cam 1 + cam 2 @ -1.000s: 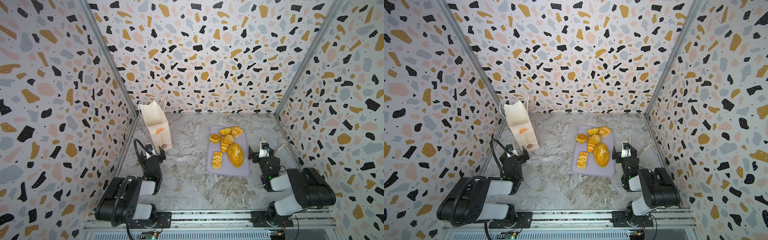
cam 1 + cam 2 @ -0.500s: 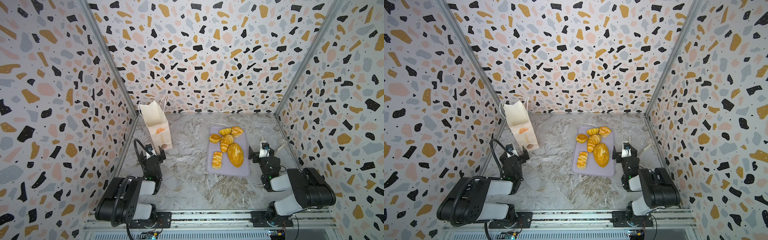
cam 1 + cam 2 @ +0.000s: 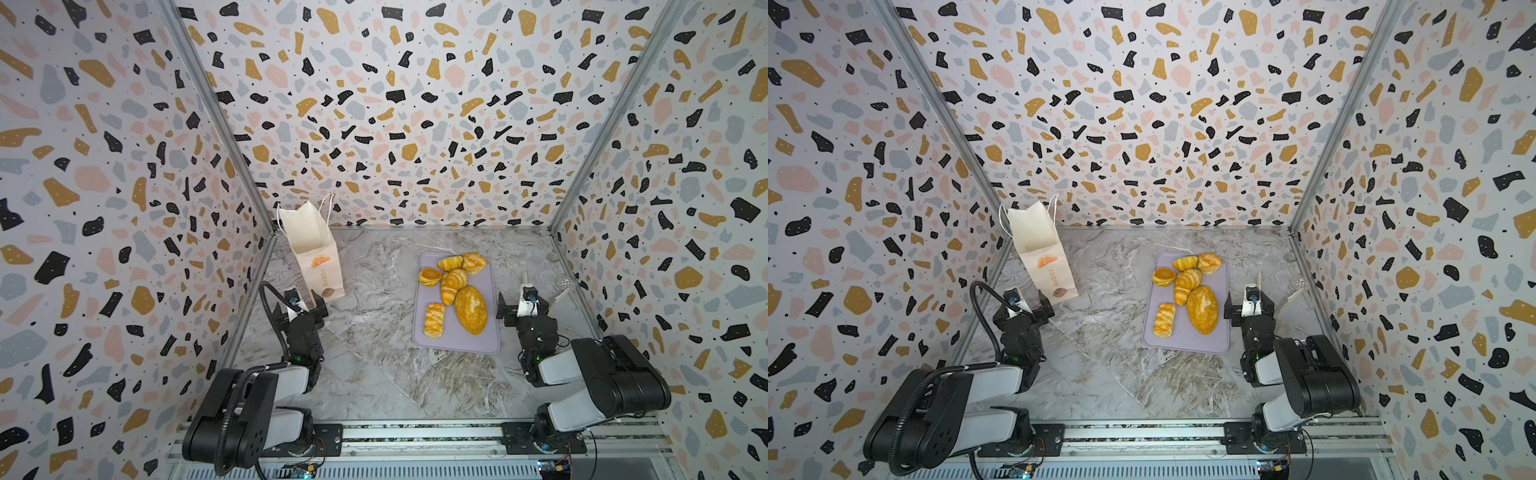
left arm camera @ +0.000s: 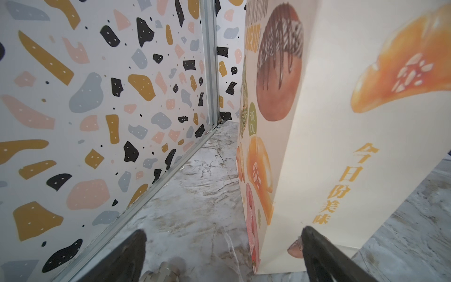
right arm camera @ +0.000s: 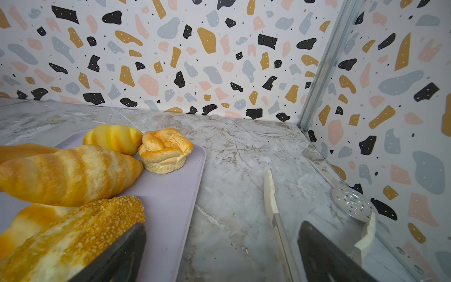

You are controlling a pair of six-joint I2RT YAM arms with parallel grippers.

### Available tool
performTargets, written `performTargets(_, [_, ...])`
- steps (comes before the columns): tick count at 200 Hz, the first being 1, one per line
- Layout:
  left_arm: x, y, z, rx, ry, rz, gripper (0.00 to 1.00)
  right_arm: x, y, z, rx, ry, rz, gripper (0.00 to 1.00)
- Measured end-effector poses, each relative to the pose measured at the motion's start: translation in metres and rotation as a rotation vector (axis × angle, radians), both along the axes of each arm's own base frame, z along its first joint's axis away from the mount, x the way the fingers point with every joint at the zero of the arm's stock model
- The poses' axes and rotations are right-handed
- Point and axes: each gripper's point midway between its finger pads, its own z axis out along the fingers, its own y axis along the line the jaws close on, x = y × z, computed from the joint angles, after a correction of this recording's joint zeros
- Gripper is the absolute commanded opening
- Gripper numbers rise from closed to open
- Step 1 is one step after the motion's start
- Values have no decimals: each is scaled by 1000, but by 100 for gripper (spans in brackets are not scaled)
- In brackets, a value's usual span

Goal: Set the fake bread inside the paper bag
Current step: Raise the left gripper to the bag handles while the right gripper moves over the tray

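Note:
Several glossy fake bread pieces lie on a lilac tray (image 3: 457,345) right of centre: a seeded loaf (image 3: 471,309), a plaited pastry (image 3: 434,319), a round bun (image 3: 430,276) and striped rolls (image 3: 453,284). The cream paper bag (image 3: 316,253) stands upright and open-topped near the back left corner in both top views (image 3: 1042,249). My left gripper (image 3: 305,301) is open just in front of the bag's base. In the left wrist view the bag's (image 4: 341,146) lower corner shows between the spread fingers of that gripper (image 4: 223,234), ungripped. My right gripper (image 5: 222,227) is open beside the tray's (image 5: 175,195) right edge, near the seeded loaf (image 5: 85,227).
White-tipped tongs (image 5: 273,202) and a perforated metal spoon (image 5: 351,202) lie on the marble floor along the right wall, close to my right gripper. Patterned walls enclose three sides. The left wall runs close beside the bag and my left arm.

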Motion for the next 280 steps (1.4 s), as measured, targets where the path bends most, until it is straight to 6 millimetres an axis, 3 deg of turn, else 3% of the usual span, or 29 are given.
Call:
performTargets(85, [-9, 13, 7, -55, 30, 121, 100, 0, -3, 22, -23, -23, -81, 99])
performTargets(146, [-34, 31, 51, -188, -111, 245, 99, 16, -3, 28, -47, 43, -179, 99])
performTargets(193, [-25, 34, 85, -253, -104, 298, 100, 15, 0, 28, -33, 101, -192, 99])
performTargets(250, [-16, 28, 93, -336, -48, 293, 99, 46, 13, 58, 70, 177, -219, 99])
performTargets(280, [-11, 22, 109, -405, -63, 268, 100, 61, 23, 62, 105, 260, -217, 99])
